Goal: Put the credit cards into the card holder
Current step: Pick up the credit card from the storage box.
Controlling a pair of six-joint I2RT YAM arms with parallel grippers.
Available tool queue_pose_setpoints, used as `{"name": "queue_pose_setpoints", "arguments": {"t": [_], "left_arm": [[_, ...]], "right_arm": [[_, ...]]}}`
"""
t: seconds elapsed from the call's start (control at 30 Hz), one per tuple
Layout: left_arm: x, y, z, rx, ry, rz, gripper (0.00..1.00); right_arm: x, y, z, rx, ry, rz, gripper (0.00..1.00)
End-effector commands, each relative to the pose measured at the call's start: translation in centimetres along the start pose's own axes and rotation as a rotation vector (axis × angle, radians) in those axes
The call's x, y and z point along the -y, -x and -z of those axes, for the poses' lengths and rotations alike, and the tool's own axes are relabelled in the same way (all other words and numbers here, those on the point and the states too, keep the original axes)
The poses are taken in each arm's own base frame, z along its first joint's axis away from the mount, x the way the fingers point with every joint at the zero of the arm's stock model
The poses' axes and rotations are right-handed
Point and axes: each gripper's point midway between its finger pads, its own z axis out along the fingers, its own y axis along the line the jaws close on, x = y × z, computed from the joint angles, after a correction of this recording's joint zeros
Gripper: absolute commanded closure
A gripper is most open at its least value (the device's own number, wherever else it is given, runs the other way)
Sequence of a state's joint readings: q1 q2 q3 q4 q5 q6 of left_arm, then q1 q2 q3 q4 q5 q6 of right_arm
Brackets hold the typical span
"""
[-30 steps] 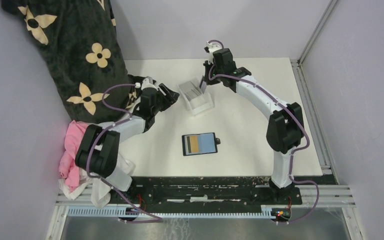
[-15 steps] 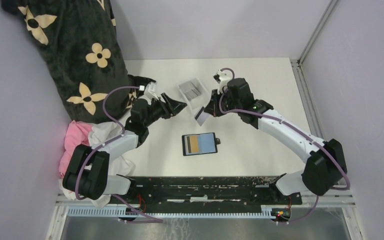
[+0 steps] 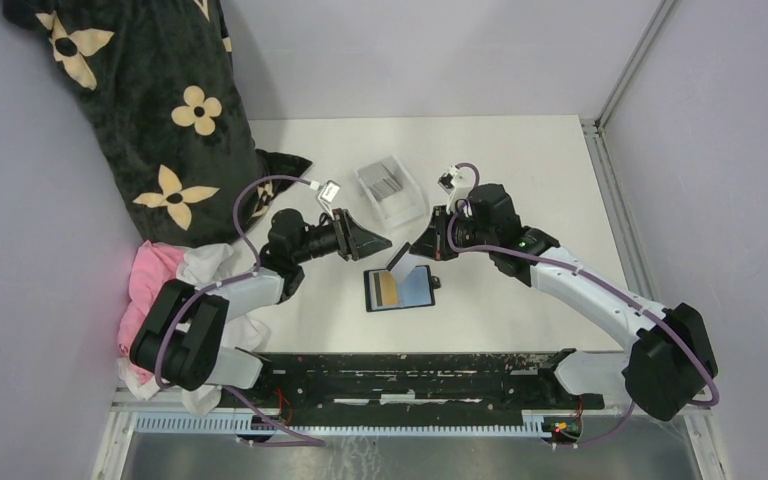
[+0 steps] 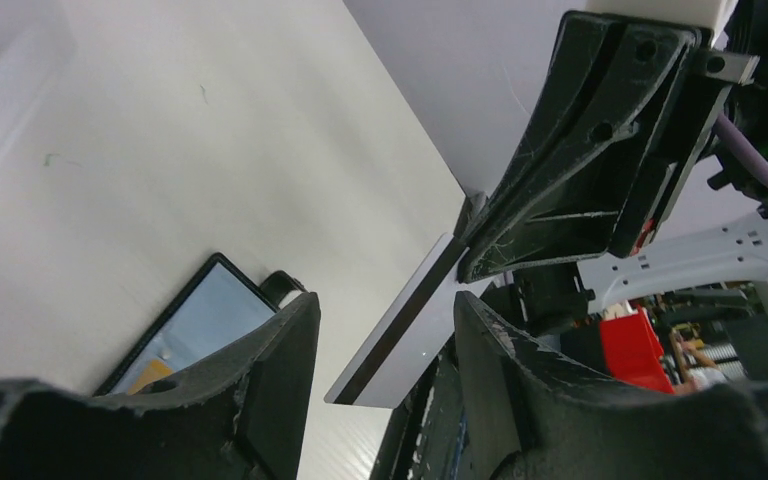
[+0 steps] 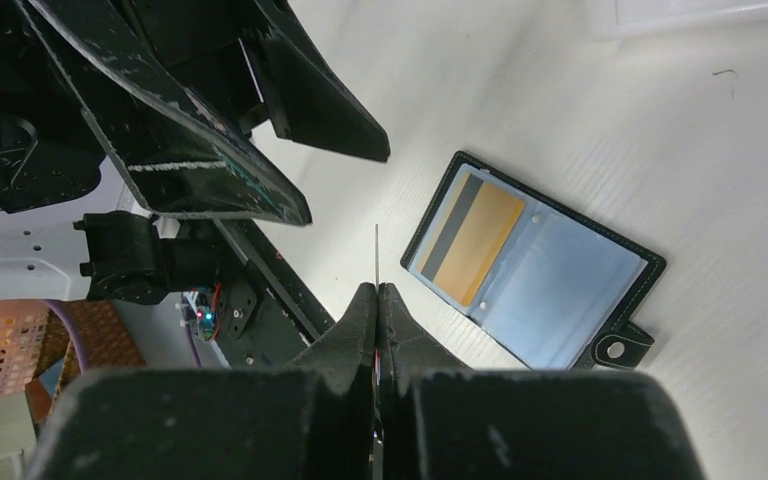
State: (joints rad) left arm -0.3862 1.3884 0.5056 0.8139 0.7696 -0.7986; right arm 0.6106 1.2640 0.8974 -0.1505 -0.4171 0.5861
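- Near the middle of the table (image 3: 520,170), in front of both arm bases: the card holder (image 3: 415,290), black, lying open and flat. Its long axis runs left to right and the snap tab sticks out of the right-hand edge.
- Card holder, left half: one tan-orange card (image 5: 478,243) with a dark stripe, lying flat in the pocket. Its long axis runs near to far, across the holder's own length.
- Card holder, right half: a grey-blue pocket face.
- My right fingers (image 5: 377,292): pressed together on one end of a grey card (image 4: 407,328).
- Grey card, attitude: it points straight out from my right fingertips, long axis in line with them. It slopes down and to the left toward the holder's far edge, with a dark stripe along one long edge. From my right wrist it shows edge-on, as a thin line. I cannot tell whether its free end touches the holder.
- My left fingers (image 3: 370,238): spread apart and holding nothing, just left of the grey card and aimed at it. From my left wrist the card shows in the gap between them.
- Behind the holder: a clear plastic tray (image 3: 402,207) set at a diagonal, with more grey cards (image 3: 385,182) in it.
- Left edge of the table: a black cloth with cream flowers (image 3: 140,100) and a pink cloth (image 3: 145,300) nearer the front.
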Motion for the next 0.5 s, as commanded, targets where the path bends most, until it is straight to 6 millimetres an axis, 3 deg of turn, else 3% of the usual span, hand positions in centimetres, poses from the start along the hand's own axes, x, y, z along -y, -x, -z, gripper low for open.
{"name": "queue_pose_setpoints", "arguments": {"t": [0.0, 0.47], "left_arm": [[1.6, -1.7, -0.4, -0.078, -0.092, -0.028, 0.42], [1.6, -3.7, -1.1, -0.155, -0.140, -0.014, 0.52]], "right_arm": [[-1.8, 1.3, 0.3, 0.054, 0.078, 0.007, 0.99], [-1.0, 1.4, -0.7, 0.008, 0.133, -0.057, 0.99]]}}
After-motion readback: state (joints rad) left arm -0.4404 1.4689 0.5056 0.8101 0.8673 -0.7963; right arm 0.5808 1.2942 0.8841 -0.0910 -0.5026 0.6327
